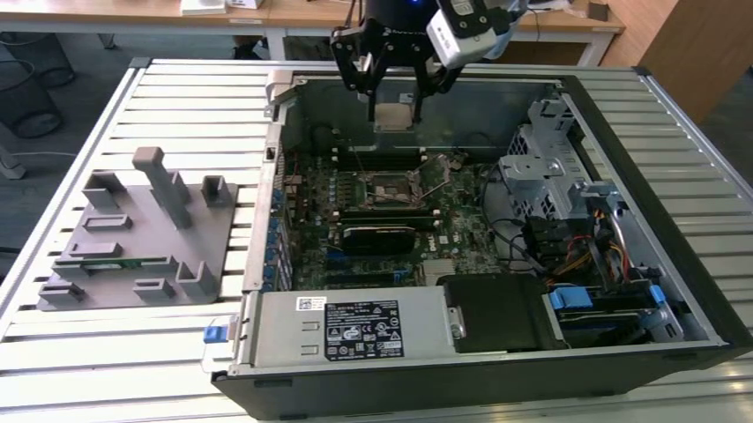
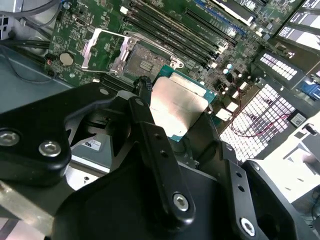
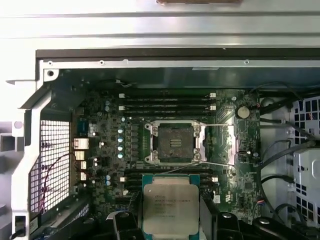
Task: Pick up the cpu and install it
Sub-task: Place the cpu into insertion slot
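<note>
The cpu [image 1: 394, 115] is a flat square chip with a silver-grey top, and it hangs above the back part of the open computer case. My gripper [image 1: 394, 112] is shut on the cpu, one black finger on each of two opposite edges. In both wrist views the cpu [image 3: 170, 209] [image 2: 178, 106] sits between the fingers [image 2: 150, 130], with its metal top towards the cameras. The empty socket [image 3: 175, 142] on the green motherboard [image 1: 459, 231] has its metal frame swung open. In the exterior view the socket [image 1: 393, 187] lies below the chip, nearer the camera.
A grey fixture tray [image 1: 130, 238] stands on the slatted table at the exterior view's left, with a green memory stick [image 1: 118, 262] in it. Inside the case are a black block [image 1: 376, 236], a power supply [image 1: 353, 328], a metal drive cage [image 1: 544, 167] and cables [image 1: 577, 256].
</note>
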Robot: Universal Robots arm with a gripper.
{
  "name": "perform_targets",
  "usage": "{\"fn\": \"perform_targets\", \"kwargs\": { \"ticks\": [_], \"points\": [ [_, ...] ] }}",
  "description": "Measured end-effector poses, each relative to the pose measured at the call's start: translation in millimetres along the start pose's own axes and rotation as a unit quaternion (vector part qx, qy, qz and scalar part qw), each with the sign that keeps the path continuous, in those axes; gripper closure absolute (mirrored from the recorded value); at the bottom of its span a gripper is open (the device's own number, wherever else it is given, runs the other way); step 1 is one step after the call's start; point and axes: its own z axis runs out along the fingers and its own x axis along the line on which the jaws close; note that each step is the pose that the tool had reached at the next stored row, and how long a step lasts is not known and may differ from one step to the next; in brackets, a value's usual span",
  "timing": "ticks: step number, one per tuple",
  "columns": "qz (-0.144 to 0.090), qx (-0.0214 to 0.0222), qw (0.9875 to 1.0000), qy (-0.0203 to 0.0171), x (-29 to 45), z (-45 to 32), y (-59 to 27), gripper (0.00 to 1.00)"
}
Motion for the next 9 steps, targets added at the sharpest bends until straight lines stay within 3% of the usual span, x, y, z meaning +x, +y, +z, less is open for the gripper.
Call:
{"fn": "perform_targets", "kwargs": {
  "ticks": [5,9],
  "points": [
    [0.031,0.0004,0.9995,-0.0014,0.0,0.7,0.1,0.46],
    [0.064,0.0000,0.9979,-0.0029,0.0,1.6,0.1,0.46]
  ]
}}
